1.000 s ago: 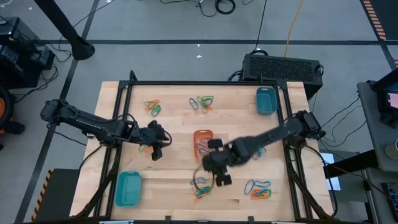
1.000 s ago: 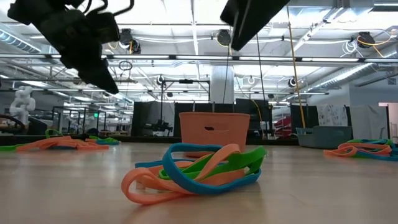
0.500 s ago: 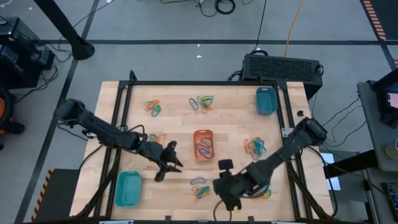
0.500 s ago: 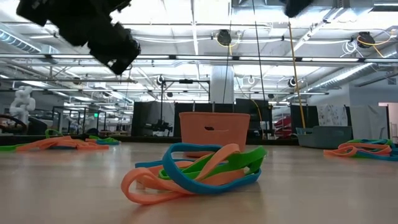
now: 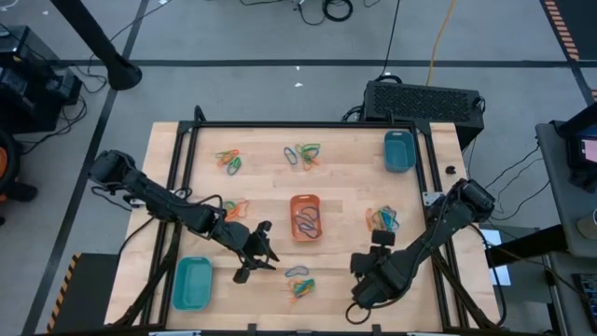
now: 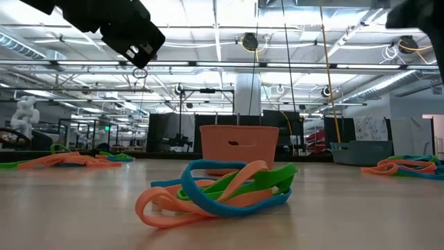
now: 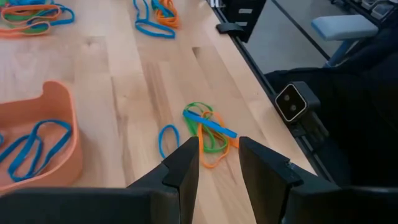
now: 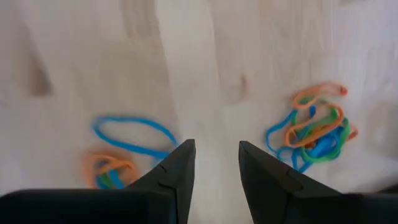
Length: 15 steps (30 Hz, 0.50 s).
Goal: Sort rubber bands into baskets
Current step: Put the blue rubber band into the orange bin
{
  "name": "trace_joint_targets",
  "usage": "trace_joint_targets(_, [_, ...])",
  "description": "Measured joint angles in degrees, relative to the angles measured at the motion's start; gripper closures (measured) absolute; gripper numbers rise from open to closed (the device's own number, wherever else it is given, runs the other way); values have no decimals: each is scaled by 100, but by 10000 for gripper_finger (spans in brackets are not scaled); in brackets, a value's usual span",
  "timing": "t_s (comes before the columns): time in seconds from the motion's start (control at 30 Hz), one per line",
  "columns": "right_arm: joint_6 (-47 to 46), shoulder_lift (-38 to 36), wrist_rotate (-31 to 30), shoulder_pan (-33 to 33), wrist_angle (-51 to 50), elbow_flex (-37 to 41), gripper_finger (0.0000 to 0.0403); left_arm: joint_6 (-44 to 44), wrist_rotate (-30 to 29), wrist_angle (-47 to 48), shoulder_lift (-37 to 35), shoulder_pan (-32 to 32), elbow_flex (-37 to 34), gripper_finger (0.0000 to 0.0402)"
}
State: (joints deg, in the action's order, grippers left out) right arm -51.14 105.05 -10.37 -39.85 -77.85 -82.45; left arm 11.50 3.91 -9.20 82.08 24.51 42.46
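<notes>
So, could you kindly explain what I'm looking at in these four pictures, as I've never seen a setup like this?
It is a robot with two dark arms at a wooden table, each ending in a two-fingered hand. One picture looks straight down from above, one sits at tabletop height, and two come from cameras on the wrists, looking out past each arm's own fingers.

On the table are three small baskets: an orange basket in the middle with blue bands inside, a teal basket at the near left and another teal basket at the far right. Clumps of orange, blue and green rubber bands lie scattered about.

The left hand hovers between the near teal basket and the orange one; the right hand is near the front edge. Both are open and hold nothing.
</notes>
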Motion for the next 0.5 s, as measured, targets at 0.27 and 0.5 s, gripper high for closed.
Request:
trace_joint_targets(0.27, [66,-1282,351,604,543,1963,287,169,-111,120,2,117,0,281])
trace_joint_targets(0.5, [-135,-2690,647,1113,1625,3743,287,169,-312,73,2,329,-31,281])
